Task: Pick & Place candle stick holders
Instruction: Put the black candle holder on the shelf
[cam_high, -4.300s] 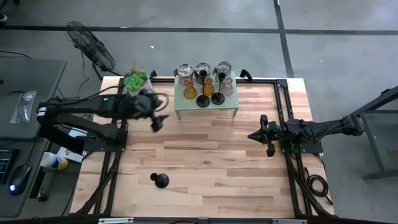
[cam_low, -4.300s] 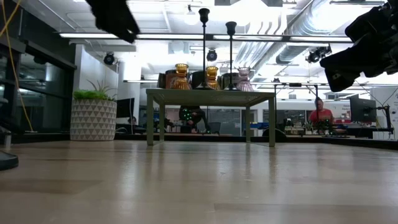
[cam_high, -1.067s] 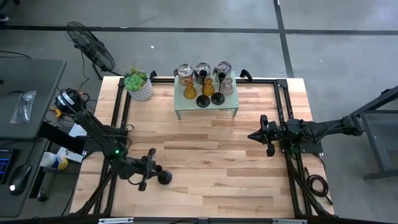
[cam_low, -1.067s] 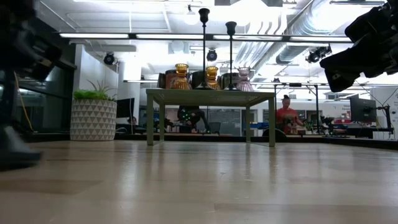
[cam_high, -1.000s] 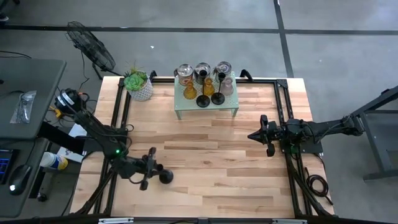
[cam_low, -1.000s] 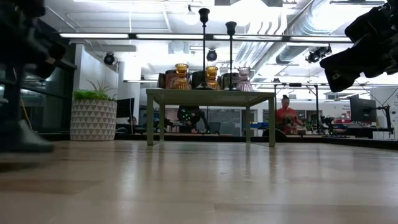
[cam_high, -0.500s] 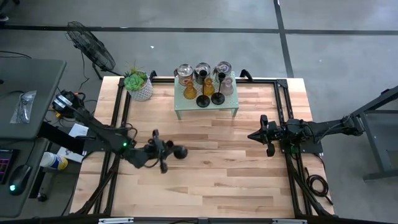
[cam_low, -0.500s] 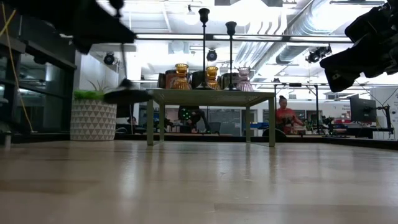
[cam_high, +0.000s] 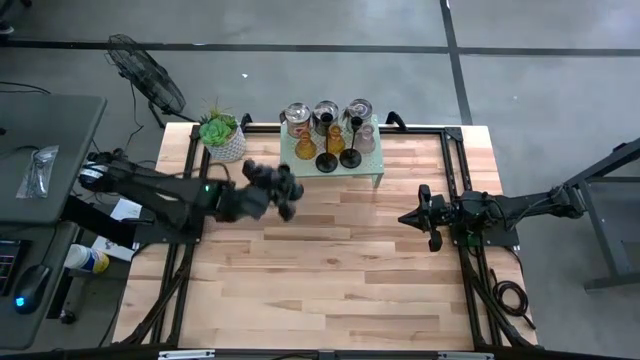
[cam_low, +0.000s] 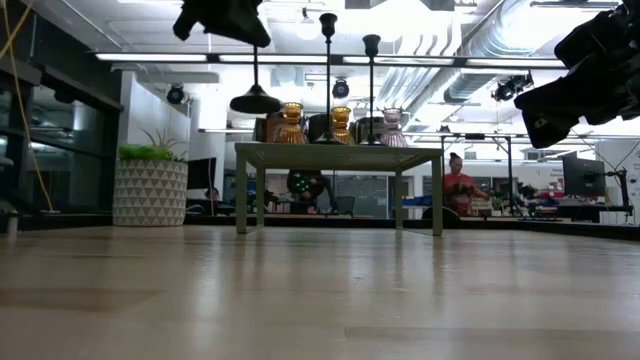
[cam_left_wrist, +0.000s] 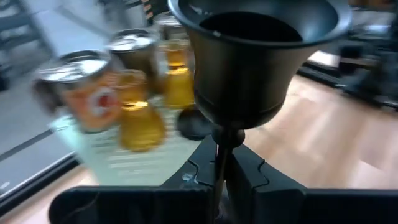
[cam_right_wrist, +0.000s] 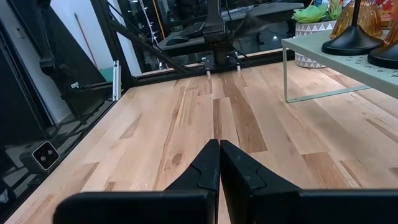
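A black stemmed candle stick holder (cam_high: 289, 187) hangs in the air just left of the pale green shelf (cam_high: 332, 178), with my left gripper (cam_high: 274, 185) shut on it. In the low view its round base (cam_low: 256, 103) is higher than the shelf top (cam_low: 340, 150). On the shelf stand silver-topped cans (cam_high: 325, 113), amber glass holders (cam_high: 305, 148), two black stemmed holders (cam_high: 327, 160) and a pale pink one (cam_high: 366, 140). My right gripper (cam_high: 424, 217) waits shut over the table's right side. My left gripper pinches the holder's thin stem (cam_left_wrist: 222, 146) between its two fingers, just under the bell-shaped cup (cam_left_wrist: 255, 56). The fingers come about level from the table's left and lie across the stem. The holder stands upright, lifted clear, its base (cam_low: 256, 103) hanging below the fingers.
A white pot with a green plant (cam_high: 224, 138) stands at the far left corner, close behind my left arm. Black frame rails (cam_high: 190, 230) run along the table's left and right sides. Bare wood (cam_high: 330, 270) stretches in front of the shelf.
My left gripper has gone up and toward the far edge and the shelf, carrying the black holder. The holder stood on the table near the left front a second ago. It now hangs upright, clear of the table, beside the shelf's left end.
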